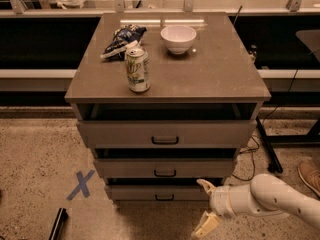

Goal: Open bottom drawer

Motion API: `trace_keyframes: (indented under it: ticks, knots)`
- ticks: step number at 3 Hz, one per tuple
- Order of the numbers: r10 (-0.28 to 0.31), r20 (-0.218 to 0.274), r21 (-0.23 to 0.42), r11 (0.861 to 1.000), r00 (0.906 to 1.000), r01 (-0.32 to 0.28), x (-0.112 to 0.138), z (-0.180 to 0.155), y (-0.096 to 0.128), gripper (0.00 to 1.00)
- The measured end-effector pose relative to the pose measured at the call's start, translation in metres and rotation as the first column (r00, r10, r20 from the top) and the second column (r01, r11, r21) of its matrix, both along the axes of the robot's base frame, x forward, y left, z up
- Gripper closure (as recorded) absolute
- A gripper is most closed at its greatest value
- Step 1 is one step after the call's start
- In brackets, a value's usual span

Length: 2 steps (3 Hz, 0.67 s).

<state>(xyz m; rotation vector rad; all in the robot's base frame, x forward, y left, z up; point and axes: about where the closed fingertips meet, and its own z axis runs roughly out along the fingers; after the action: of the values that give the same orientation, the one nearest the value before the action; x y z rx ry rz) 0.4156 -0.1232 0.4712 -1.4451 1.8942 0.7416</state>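
The bottom drawer [150, 193] is the lowest of three grey-beige drawers, with a small black pull [164, 198]. All three fronts stand out a little from the cabinet. My gripper [205, 207] is low at the cabinet's front right, just right of and slightly below the bottom drawer's right end. Its two pale fingers [206, 225] are spread apart and hold nothing. The white arm [272, 200] comes in from the lower right.
On the cabinet top [220, 69] stand a soda can [137, 69], a chip bag [121, 40] and a white bowl [178, 38]. A blue tape X [80, 184] marks the floor at left. A black stand leg [267, 144] and a shoe [310, 176] are at right.
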Motion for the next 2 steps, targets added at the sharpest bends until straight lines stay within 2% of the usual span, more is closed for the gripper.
trace_keyframes:
  ticks: [1, 2]
  knots:
    - [0.008, -0.008, -0.041, 0.999, 0.9999, -0.009, 0.0, -0.001, 0.003, 0.0]
    - [0.005, -0.03, -0.15, 0.989, 0.9995, -0.01, 0.0, -0.026, -0.005, 0.0]
